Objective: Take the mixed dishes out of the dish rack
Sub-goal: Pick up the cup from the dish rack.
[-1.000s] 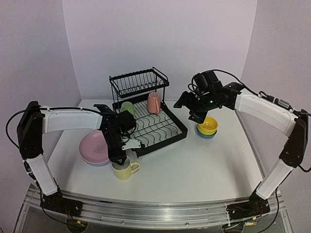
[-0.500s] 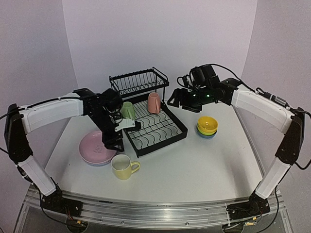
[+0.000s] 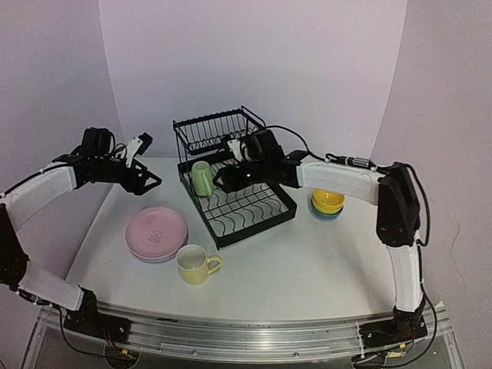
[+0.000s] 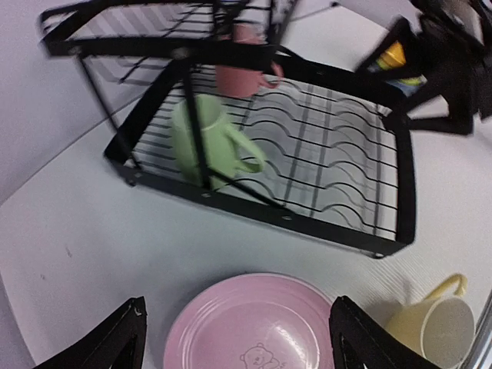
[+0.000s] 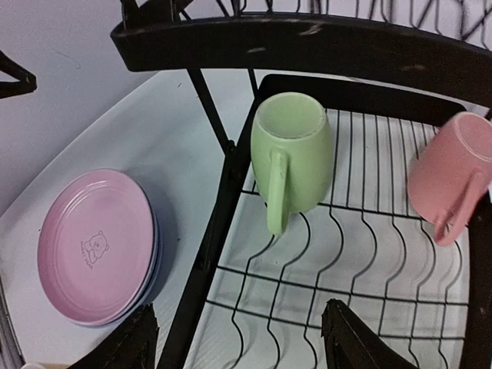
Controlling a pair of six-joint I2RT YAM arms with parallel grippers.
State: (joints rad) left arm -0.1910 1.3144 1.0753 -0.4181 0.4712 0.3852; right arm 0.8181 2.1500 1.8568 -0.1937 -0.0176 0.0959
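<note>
Left arm has backed off the yellow mug [image 3: 196, 264] and swung out to 9 o'clock. The right arm has left the bowls [image 3: 328, 201] and reached across over the dish rack [image 5: 307, 42] at 12. Left fingers [image 4: 127, 342] are spread wide with nothing between them, up off the desk [image 3: 307, 261]. Right fingers [image 5: 134, 342] are also released and empty, hanging over the rack's lower tray and pointed at the light green mug [image 5: 292, 150]. That mug sits in the tray near its back-left corner, handle toward my right wrist cam. The pink mug [image 5: 446, 173] is in the same tray, just to its 3 o'clock and not touching it. Already on the desk: the plate stack with the pink plate [image 3: 156, 233] on top at the rack's 8 o'clock, the yellow mug upright at 7, and the bowls with yellow on top at 3. Upper shelf holds nothing I can make out.
</note>
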